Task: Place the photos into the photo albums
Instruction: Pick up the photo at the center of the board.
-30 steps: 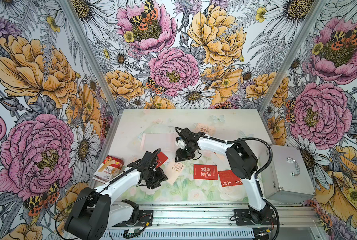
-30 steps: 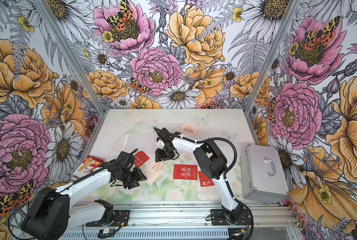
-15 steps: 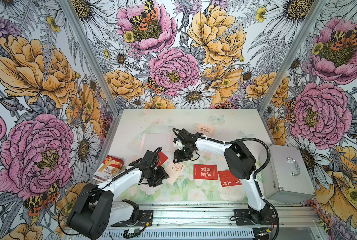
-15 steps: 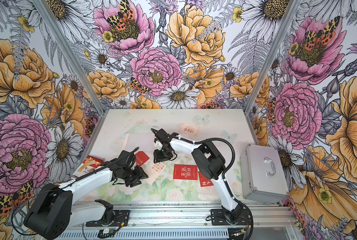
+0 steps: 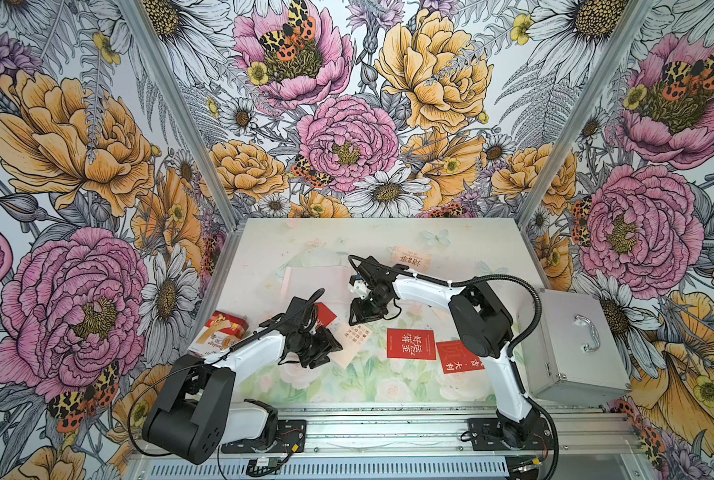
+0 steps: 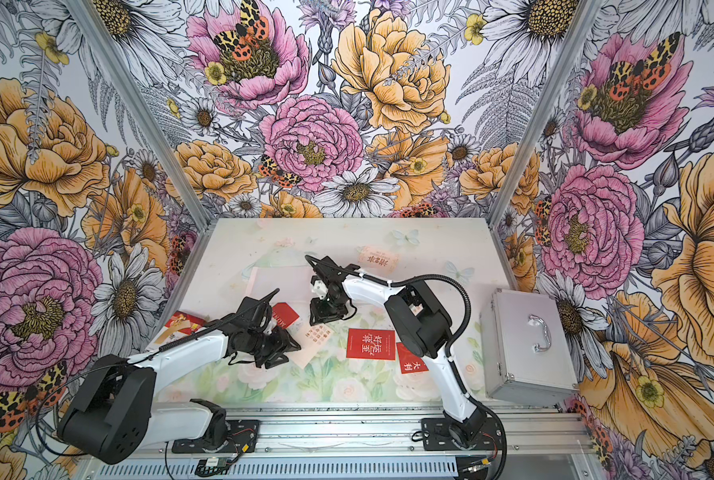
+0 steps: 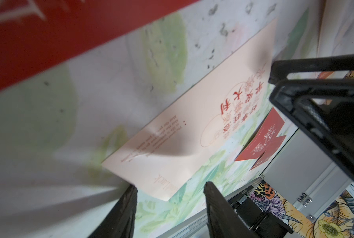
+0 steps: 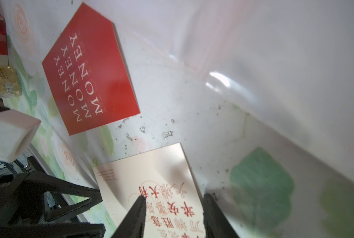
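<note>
Mid-frame in a top view, the cream photo lay on the counter, just below the pale pink photo album. The left pincer stood part open around one corner. The right pincer, also part open, straddled the opposite end.
</note>
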Controlling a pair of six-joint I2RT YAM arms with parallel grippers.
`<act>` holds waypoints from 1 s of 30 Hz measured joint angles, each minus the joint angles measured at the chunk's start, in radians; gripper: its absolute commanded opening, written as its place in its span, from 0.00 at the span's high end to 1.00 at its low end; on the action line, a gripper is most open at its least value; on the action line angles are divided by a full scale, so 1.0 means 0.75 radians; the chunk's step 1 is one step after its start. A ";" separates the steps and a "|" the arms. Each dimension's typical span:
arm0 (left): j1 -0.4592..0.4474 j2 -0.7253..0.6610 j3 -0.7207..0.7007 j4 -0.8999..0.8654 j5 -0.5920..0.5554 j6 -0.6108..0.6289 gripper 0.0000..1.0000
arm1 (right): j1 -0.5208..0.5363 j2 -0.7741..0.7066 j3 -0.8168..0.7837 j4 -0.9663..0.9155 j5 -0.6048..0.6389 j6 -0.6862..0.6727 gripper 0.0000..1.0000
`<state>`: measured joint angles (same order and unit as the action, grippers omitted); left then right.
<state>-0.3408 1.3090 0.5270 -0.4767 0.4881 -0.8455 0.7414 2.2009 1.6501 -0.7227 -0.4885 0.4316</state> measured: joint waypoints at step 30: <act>0.120 -0.059 -0.078 0.065 0.077 0.095 0.46 | -0.030 -0.158 -0.172 0.074 -0.248 0.041 0.57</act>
<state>-0.2512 1.2648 0.4683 -0.4282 0.5461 -0.7746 0.7193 2.0827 1.5208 -0.6674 -0.6746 0.4625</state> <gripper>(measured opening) 0.543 0.436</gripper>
